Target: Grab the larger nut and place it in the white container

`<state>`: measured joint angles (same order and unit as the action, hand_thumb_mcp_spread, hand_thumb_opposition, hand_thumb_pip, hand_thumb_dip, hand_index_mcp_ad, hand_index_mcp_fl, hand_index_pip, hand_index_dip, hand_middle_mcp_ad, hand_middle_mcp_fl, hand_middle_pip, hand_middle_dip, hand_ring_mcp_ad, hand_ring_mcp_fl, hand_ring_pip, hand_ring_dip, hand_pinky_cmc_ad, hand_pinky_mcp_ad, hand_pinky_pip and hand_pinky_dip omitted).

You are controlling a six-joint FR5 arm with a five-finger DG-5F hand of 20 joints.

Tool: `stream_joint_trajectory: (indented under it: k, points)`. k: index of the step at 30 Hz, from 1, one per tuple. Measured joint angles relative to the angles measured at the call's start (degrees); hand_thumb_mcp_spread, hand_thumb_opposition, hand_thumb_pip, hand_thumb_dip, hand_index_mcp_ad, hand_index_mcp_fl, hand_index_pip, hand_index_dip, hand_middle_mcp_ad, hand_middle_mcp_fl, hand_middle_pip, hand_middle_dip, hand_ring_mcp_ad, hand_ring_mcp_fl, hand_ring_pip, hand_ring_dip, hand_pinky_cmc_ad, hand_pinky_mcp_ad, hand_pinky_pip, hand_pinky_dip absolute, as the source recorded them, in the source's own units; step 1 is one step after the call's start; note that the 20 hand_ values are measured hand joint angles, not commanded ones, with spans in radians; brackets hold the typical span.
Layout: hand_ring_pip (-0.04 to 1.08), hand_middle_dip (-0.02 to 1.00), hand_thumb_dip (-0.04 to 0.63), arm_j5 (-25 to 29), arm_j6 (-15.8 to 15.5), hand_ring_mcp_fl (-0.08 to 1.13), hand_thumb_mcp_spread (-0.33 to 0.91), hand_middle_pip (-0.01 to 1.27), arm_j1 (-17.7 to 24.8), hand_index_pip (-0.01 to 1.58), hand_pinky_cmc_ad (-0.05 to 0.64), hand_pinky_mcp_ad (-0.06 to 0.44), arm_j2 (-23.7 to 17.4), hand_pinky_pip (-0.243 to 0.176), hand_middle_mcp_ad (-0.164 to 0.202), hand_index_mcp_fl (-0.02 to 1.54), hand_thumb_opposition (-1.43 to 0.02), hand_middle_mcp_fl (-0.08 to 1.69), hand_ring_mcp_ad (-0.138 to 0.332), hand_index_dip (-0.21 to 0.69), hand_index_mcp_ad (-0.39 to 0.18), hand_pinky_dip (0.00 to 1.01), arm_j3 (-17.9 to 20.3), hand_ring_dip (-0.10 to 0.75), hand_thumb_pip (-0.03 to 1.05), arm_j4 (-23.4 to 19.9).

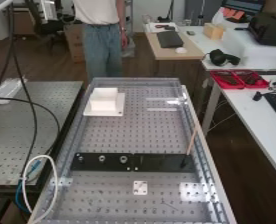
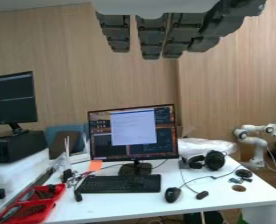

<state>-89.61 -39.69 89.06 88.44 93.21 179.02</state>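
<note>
Bench (image 1: pixel 119 131) carries black bar (image 1: pixel 158 162). Hand (image 2: pixel 150 36) open, fingers straight. White container (image 1: pixel 104 99) at 12 o'clock from the larger nut's spot. On bar: bearing (image 1: pixel 123 159), larger nut (image 1: pixel 102 159) at its 9, smaller nut (image 1: pixel 81 159) further toward 9.

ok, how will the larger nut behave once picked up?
Probably stiff: the larger nut looks metallic. Likely slippery, given its small, shiny rim. If dropped onto the black bar, its round outline might let it roll.
</note>
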Motion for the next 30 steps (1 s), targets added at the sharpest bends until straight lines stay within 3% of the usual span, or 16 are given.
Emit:
stream_joint_trajectory:
  k: [4,5,7,10,16,21,23,30]
  points:
    - [0.02,0.04,0.003,1.4,0.2,0.01,0.01,0.02,0.5,0.02,-0.038,-0.023,-0.2,-0.010,0.058,0.01,-0.01,0.01,0.021,-0.003,-0.035,0.02,0.5,0.019,0.02,-0.2]
    - [0.01,0.04,0.014,1.8,0.2,0.01,0.04,0.02,0.7,0.02,-0.035,-0.014,-0.3,-0.010,0.058,0.01,-0.06,0.01,0.021,-0.007,-0.035,0.04,0.6,0.019,0.09,-0.3]
    - [0.03,0.06,0.024,2.6,0.2,0.01,0.16,0.06,1.1,0.02,-0.002,0.002,-0.5,-0.012,0.061,0.01,-0.20,0.01,0.021,-0.028,-0.040,0.11,0.9,0.024,0.31,-0.4]
    - [0.05,0.11,0.017,4.4,0.3,0.02,0.18,0.09,1.8,0.04,0.079,0.101,-0.9,-0.028,0.061,0.01,-0.42,0.01,0.045,-0.058,-0.072,0.21,1.7,0.044,0.31,-0.8]
    - [0.08,0.17,0.019,8.6,0.3,0.01,0.22,0.12,3.5,0.07,0.218,0.215,-2.0,-0.059,0.058,0.02,-0.64,0.01,0.106,-0.066,-0.080,0.29,3.8,0.075,0.37,-2.1]
    - [0.09,0.19,0.021,11.8,0.7,0.01,0.22,0.13,4.9,0.09,0.278,0.250,-2.9,-0.058,0.058,0.02,-0.68,0.01,0.126,-0.065,-0.080,0.32,5.6,0.089,0.38,-3.1]
    - [0.10,0.19,0.017,13.5,0.8,0.01,0.22,0.14,5.7,0.09,0.300,0.250,-3.5,-0.075,0.058,0.02,-0.70,0.01,0.140,-0.073,-0.080,0.32,6.4,0.087,0.39,-3.4]
    - [0.10,0.19,0.016,16.6,0.7,0.01,0.21,0.14,7.5,0.09,0.312,0.260,-4.5,-0.075,0.070,0.02,-0.73,0.01,0.152,-0.082,-0.079,0.34,7.5,0.096,0.39,-3.6]
